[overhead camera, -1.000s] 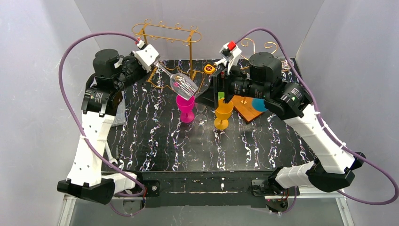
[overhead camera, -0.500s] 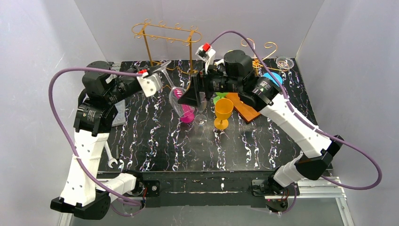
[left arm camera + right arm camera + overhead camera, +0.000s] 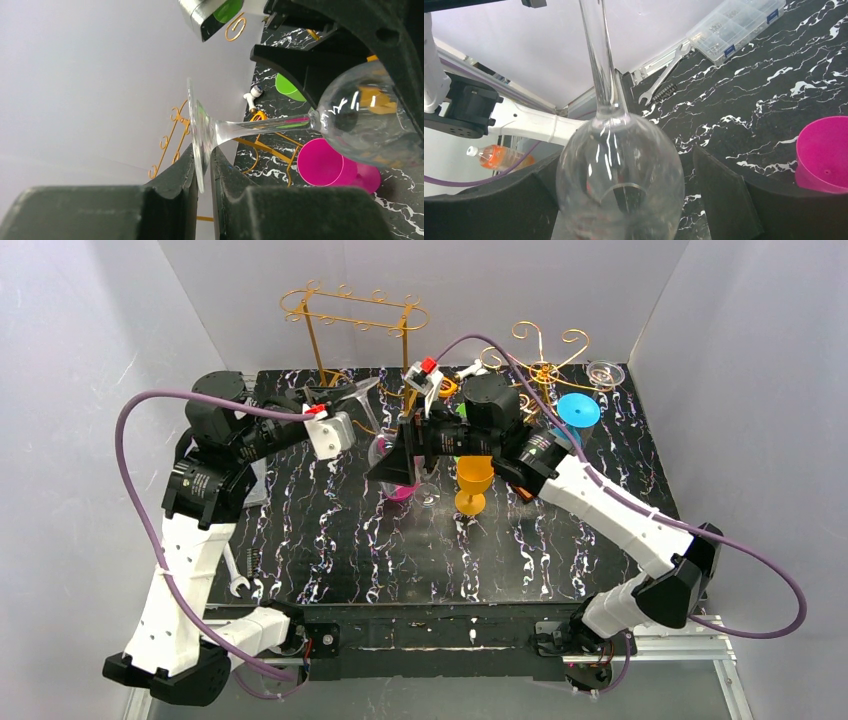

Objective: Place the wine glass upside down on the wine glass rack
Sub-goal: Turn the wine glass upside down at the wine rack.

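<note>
- Left gripper [image 3: 202,165]: clenched on the foot of the wine glass [image 3: 265,125], the foot's edge pinched between both fingers.
- Wine glass: in the air, tilted upside down above the pink cup [image 3: 325,162], not on the rack.
- Right gripper [image 3: 621,200]: released, jaws spread wide on either side of the bowl.
- Wine glass rack [image 3: 312,340]: gold wire, at the table's back edge.
- Orange goblet [image 3: 474,480]: upright, beside the pink cup.
</note>
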Tool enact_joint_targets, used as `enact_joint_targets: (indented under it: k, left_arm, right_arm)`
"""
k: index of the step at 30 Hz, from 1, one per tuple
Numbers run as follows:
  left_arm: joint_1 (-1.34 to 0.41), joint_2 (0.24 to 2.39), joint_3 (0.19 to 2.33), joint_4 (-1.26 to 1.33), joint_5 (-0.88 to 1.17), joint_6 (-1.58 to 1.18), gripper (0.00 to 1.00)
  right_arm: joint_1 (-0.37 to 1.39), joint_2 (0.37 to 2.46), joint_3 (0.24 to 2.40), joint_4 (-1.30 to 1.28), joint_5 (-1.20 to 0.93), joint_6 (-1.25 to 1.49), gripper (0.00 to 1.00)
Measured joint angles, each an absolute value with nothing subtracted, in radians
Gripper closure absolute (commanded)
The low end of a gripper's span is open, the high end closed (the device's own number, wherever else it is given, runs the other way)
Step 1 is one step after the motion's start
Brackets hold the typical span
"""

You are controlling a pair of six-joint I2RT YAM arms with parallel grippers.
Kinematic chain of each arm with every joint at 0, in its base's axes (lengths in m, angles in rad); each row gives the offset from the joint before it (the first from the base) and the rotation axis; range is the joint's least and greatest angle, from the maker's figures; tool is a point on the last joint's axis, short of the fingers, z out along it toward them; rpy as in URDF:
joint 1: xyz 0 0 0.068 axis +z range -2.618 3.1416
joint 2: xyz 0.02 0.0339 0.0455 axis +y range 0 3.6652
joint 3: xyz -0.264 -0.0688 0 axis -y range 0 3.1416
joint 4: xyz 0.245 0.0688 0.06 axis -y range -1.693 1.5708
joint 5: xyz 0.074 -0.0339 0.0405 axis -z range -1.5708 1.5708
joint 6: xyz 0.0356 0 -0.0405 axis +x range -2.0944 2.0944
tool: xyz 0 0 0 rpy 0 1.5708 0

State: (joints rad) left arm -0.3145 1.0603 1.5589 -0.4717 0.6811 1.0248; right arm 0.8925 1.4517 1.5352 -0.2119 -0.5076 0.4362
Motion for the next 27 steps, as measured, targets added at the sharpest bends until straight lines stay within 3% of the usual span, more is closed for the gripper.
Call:
enact_joint_targets:
  k: [3, 4, 6, 7, 8, 10, 14, 16, 22, 27]
  left_arm:
    - [-0.338, 1.065, 1.559, -0.471, 0.677, 1.031, 1.0]
    - [-0.346, 1.066, 1.559, -0.471, 0.671, 1.038, 0.86]
    - [-0.361, 1.069, 1.559, -0.47, 0.664, 1.046, 0.44]
    - [-0.371, 1.069, 1.559, -0.466, 0.662, 1.046, 0.28]
    - [-0.378, 1.069, 1.559, -0.461, 0.662, 1.056, 0.19]
    - [-0.395, 1.068, 1.559, -0.448, 0.66, 1.032, 0.1]
    - [-0.41, 1.067, 1.559, -0.437, 0.643, 0.957, 0.03]
    - [-0.409, 1.067, 1.559, -0.414, 0.621, 0.867, 0.02]
    - [-0.409, 1.072, 1.528, -0.398, 0.583, 0.643, 0.02]
    - [-0.409, 1.073, 1.479, -0.387, 0.584, 0.576, 0.02]
  right_arm:
    - [0.899, 1.443, 1.505, -0.17, -0.503, 0.441, 0.32]
    - [0.901, 1.437, 1.495, -0.164, -0.496, 0.439, 0.36]
    - [0.904, 1.413, 1.471, -0.156, -0.474, 0.438, 0.42]
    - [0.905, 1.401, 1.462, -0.157, -0.456, 0.43, 0.44]
    - [0.905, 1.385, 1.45, -0.16, -0.428, 0.418, 0.46]
    - [0.904, 1.346, 1.414, -0.161, -0.36, 0.396, 0.46]
    - [0.903, 1.232, 1.322, -0.183, -0.176, 0.341, 0.47]
    - [0.902, 1.139, 1.231, -0.198, -0.024, 0.304, 0.57]
    - [0.878, 0.871, 0.893, -0.202, 0.365, 0.273, 0.56]
    - [0.835, 0.788, 0.801, -0.178, 0.48, 0.276, 0.57]
